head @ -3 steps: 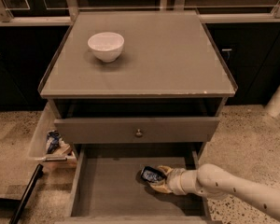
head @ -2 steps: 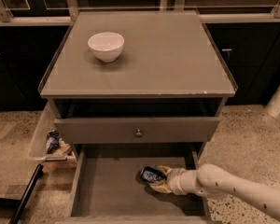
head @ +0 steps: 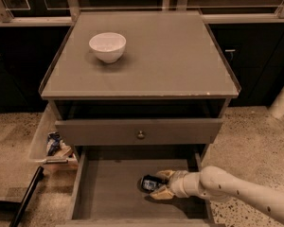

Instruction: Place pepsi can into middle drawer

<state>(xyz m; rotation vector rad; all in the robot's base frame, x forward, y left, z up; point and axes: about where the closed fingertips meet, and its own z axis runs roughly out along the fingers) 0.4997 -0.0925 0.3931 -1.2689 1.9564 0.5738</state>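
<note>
The can has shifted slightly since the earlier frames. Crumpled wrapper (head: 53,143) sits half hidden at far left. White bowl (head: 107,46) is on the cabinet top (head: 170,56). Middle drawer (head: 111,190) is open, its front edge cut off. Pepsi can (head: 149,182) lies on the drawer floor, dark blue, markings unreadable. Gripper (head: 161,184) is opening at the can's right end.

Gripper (head: 159,184) has shifted pepsi can (head: 149,182) slightly left within the middle drawer (head: 113,193)
</note>
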